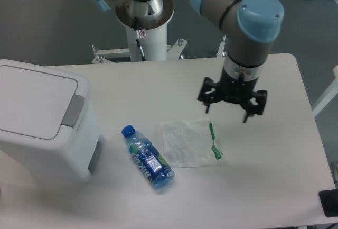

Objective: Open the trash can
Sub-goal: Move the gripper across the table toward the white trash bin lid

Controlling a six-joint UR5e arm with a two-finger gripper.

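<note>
End effector (231, 103) hung spread wide and empty above the worktop (274, 155), just past the far right edge of a clear plastic bag (189, 142), fingers (207, 94) pointing down, touching nothing. Well apart to the left sat the trash can (45, 120), at the worktop's left edge, white lid (31, 99) lying flat and closed, grey latch (73, 110) on the side facing the bag, grey panel (95, 154) lower on that same side. Between trash can and bag lay a blue bottle (148, 159), on its side, cap toward the far left.
</note>
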